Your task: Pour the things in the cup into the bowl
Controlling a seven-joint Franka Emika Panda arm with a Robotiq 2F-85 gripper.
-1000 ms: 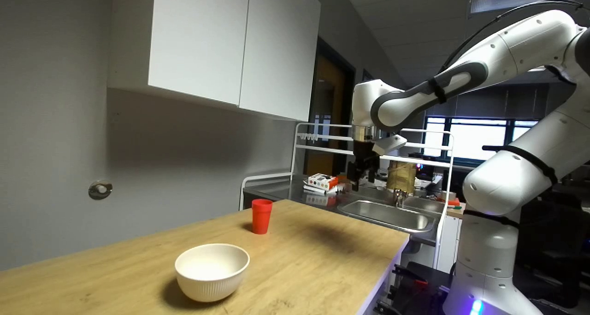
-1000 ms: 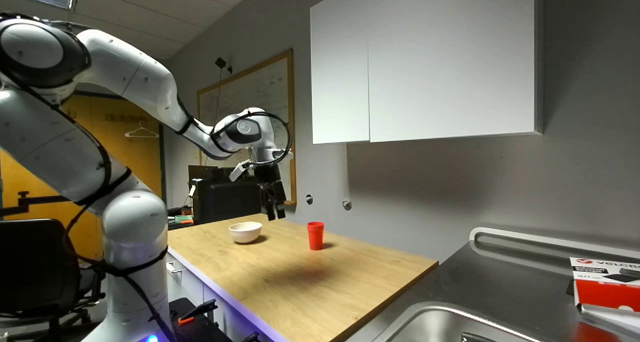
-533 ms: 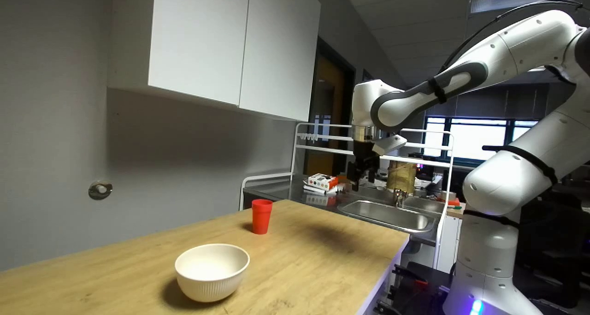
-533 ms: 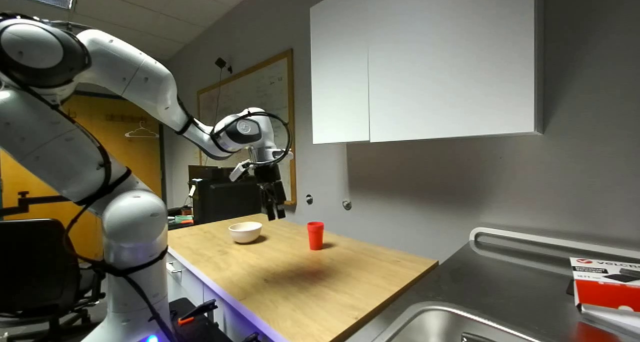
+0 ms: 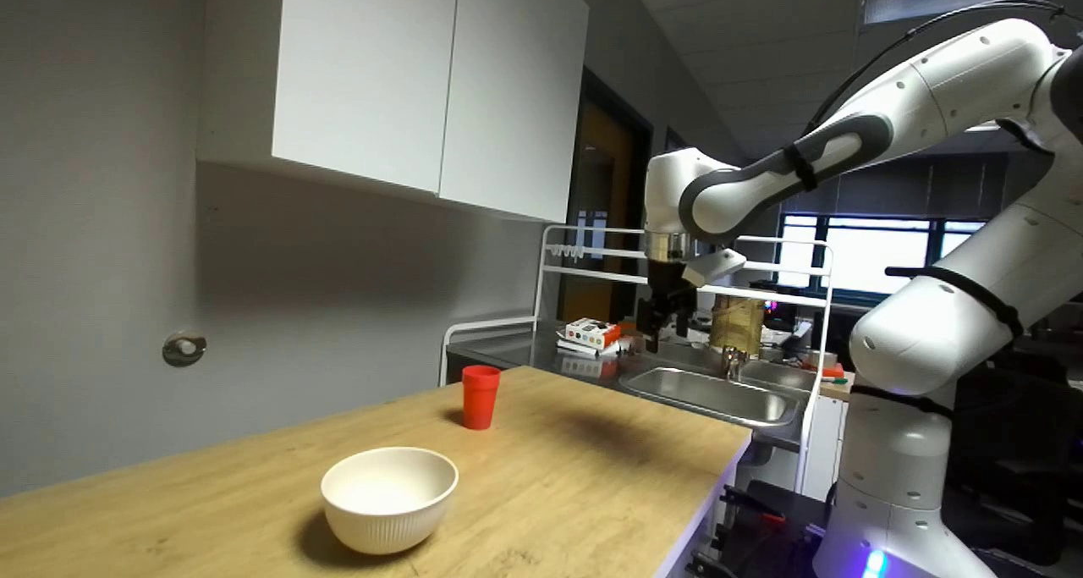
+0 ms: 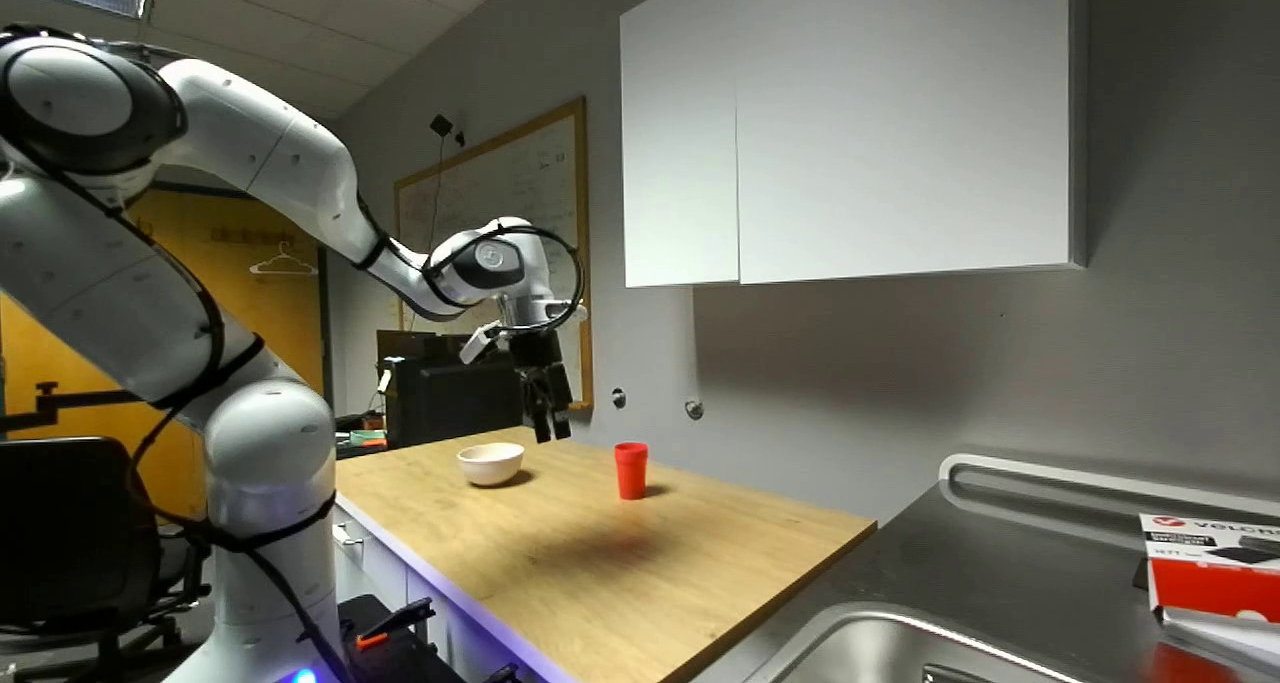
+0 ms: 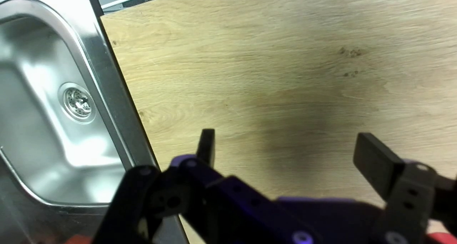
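I have the gripper spread wide, fingers well apart in the wrist view, hanging above the wooden tabletop. Red cup stands upright on that tabletop in both exterior views, white bowl near it, mouth up, the two apart. I can't see to the cup's bottom; steel sink takes up the left of my wrist view.

In an exterior view, you have the round white bowl in front and to the left of the cylindrical red cup, apart, both on the flat light-brown wooden countertop. Beyond its far right edge lies the rectangular silver metal sink. In the wrist view, your black two-finger gripper hangs above the countertop.
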